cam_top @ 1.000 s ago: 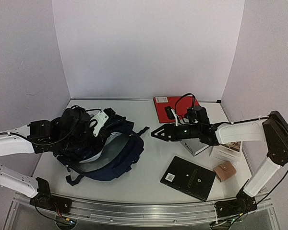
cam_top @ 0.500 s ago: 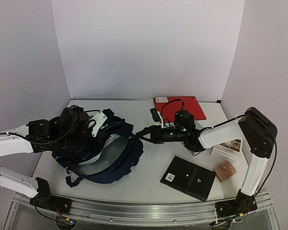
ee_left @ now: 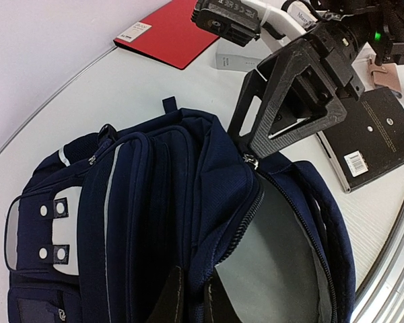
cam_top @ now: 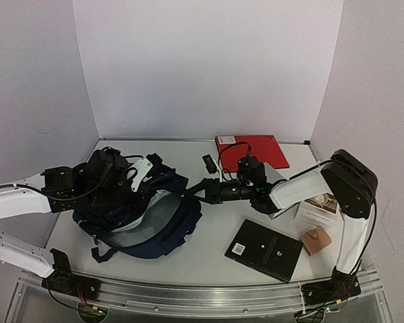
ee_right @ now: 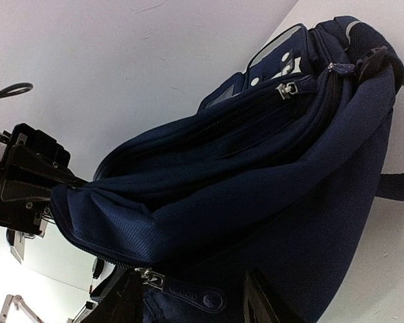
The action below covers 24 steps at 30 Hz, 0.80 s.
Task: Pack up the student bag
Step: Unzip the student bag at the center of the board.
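The student bag (cam_top: 155, 219), dark navy with white stripes, lies on its side at the left of the table, its main compartment gaping to show grey lining (ee_left: 276, 269). My left gripper (ee_left: 192, 303) is shut on the bag's zipper rim and holds that edge up. My right gripper (cam_top: 195, 190) has reached across to the far rim of the opening. Its fingers (ee_right: 124, 296) stand apart, with the bag's fabric and a zipper pull (ee_right: 188, 295) between them. From the left wrist view, the right gripper (ee_left: 248, 145) touches the rim beside a metal zipper slider.
A red folder (cam_top: 252, 149) lies at the back. A black book (cam_top: 264, 249), a tan wallet (cam_top: 316, 240) and a white booklet (cam_top: 316, 210) lie at the front right, below the right arm. A small white box (cam_top: 273, 205) sits under the right forearm.
My right gripper moved left from mid-table to the bag's rim and its jaws narrowed. The left gripper kept its hold and stayed in place.
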### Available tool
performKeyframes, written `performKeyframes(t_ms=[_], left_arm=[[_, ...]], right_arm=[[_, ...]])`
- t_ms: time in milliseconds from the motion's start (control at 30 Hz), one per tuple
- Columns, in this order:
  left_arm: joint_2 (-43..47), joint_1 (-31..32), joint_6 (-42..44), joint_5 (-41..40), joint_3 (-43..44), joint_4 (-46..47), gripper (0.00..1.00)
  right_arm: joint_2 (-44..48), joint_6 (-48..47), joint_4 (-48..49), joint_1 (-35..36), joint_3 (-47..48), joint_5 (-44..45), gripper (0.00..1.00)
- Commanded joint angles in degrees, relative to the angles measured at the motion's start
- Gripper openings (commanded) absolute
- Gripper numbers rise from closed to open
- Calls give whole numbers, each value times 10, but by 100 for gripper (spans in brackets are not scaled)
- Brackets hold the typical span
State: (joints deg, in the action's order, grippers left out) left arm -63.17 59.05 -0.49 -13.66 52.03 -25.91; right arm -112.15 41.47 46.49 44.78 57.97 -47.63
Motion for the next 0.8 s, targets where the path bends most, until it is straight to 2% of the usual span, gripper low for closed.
performKeyframes(t_ms=[0,300,633,767], left_arm=[[0,-11,-7,-4,25,49,0],[-2,-17,-8,0,23,50,0],[-1,-22,-9,0,21,49,0],[2,-23,-10,2,21,48,0]], right_arm=[[-12,3,35,8,23,-26,45],[5,22,60,12,9,-29,18],[10,41,93,14,-4,-19,6],[8,33,90,16,3,-6,10]])
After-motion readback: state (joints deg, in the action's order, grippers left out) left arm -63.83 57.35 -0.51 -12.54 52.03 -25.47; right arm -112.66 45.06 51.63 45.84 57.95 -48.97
